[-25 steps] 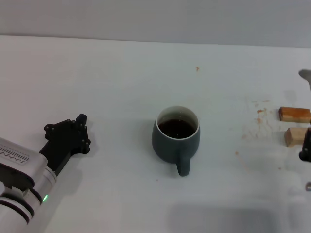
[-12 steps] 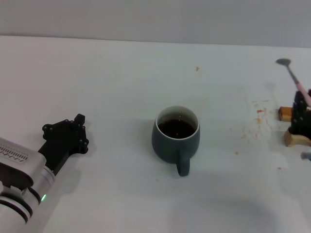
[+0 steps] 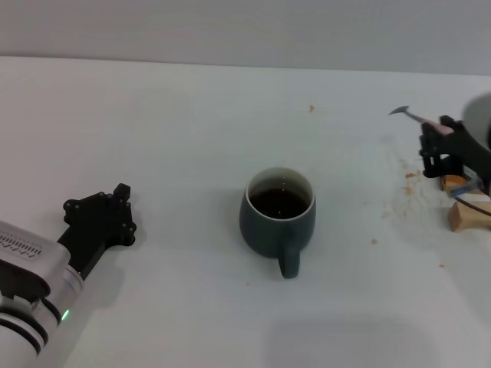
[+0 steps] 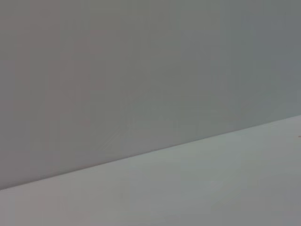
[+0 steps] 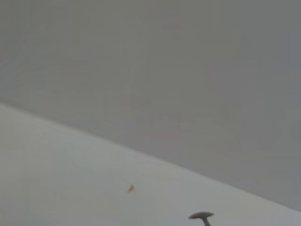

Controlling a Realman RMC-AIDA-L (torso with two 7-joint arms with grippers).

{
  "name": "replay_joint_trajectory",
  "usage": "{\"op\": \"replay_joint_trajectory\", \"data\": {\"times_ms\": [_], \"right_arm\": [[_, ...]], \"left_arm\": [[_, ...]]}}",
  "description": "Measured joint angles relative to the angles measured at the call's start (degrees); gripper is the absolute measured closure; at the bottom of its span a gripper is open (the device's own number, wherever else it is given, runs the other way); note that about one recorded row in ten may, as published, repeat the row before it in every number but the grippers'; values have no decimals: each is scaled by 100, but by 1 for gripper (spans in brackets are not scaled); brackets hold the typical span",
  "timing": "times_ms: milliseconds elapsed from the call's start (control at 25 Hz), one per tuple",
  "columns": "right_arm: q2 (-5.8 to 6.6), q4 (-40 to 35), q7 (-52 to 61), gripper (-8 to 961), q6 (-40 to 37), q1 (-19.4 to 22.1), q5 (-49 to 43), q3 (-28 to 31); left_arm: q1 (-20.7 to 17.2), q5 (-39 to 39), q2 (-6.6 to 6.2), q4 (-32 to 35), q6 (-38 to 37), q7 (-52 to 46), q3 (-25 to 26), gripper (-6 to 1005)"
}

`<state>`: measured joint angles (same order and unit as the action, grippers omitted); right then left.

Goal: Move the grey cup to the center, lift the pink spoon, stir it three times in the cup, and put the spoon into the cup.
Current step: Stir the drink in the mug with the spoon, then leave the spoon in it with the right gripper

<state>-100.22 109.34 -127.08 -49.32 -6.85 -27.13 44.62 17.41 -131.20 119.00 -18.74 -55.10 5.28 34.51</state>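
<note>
Clamped in the right gripper, the pink spoon hangs above the table near its right edge, bowl pointing toward the left. Mid-table sits the grey cup, handle toward the near edge. Near the left edge rests the left gripper; its fingers are shut.

A white table with faint orange stains meets a plain grey wall.

Overhead head view; low, wall-facing wrist views
</note>
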Motion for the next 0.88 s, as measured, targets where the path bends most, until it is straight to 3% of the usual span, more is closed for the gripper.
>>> {"op": "replay_joint_trajectory", "data": {"times_ms": [40, 80, 200, 240, 280, 560, 760, 840, 880], "right_arm": [[-228, 204, -964, 886, -198, 42, 552, 324], [-381, 347, -1542, 886, -308, 73, 865, 530], [-1189, 775, -3581, 886, -1264, 74, 1462, 1278], [-1304, 775, -3863, 886, -1488, -29, 1454, 1378], [-1429, 764, -4299, 886, -2030, -430, 1456, 1551], [-1372, 709, -4175, 886, -2651, -1160, 1641, 2030], [-1245, 715, -4034, 886, -2914, -1515, 1721, 2231], [-1260, 716, -3999, 886, -2913, -1638, 1746, 2254], [-1332, 714, -3969, 886, -2912, -1776, 1752, 2259]], "left_arm": [[1, 5, 0, 15, 0, -9, 3, 1000], [2, 7, 0, 22, 0, -13, 4, 1000], [19, 16, 1, 77, 1, -24, 10, 1000], [30, 16, 4, 94, 6, -26, 19, 1000], [61, 18, 8, 130, 44, -30, 49, 1000], [81, 17, 9, 145, 152, -33, 68, 1000], [80, 24, 5, 155, 161, -34, 74, 1000], [79, 31, 2, 165, 163, -33, 83, 1000], [83, 42, 0, 169, 166, -24, 96, 1000]]}}
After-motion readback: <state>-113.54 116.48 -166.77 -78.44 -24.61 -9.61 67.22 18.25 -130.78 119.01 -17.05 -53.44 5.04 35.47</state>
